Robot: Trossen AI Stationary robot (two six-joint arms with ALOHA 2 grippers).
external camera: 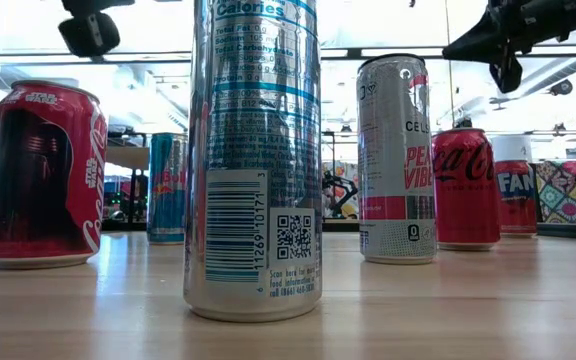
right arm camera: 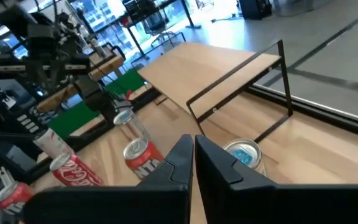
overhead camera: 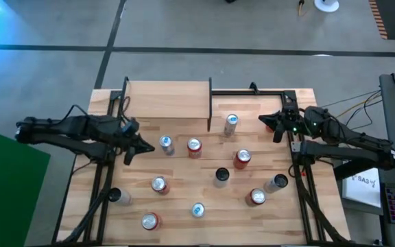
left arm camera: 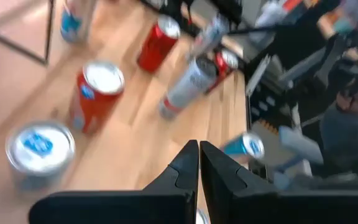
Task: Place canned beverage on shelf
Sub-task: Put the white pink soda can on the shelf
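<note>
With both grippers closed and empty, left gripper (overhead camera: 145,146) mid-left, right gripper (overhead camera: 265,121) upper right, the cans (overhead camera: 194,147) crowded below the bare shelf (overhead camera: 168,100) at upper centre, risking toppled neighbours during any reach.

1. Two matte black jointed arms are seen, built from chunky angular segments.
2. Each left pincer (left arm camera: 198,163) and right pincer (right arm camera: 193,155) finger is black, flat and tapered.
3. A small green light is shown on the right arm's wrist.

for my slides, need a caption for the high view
Eleven drink cans stand on the wooden table before an empty light-wood shelf; both grippers shut.
</note>
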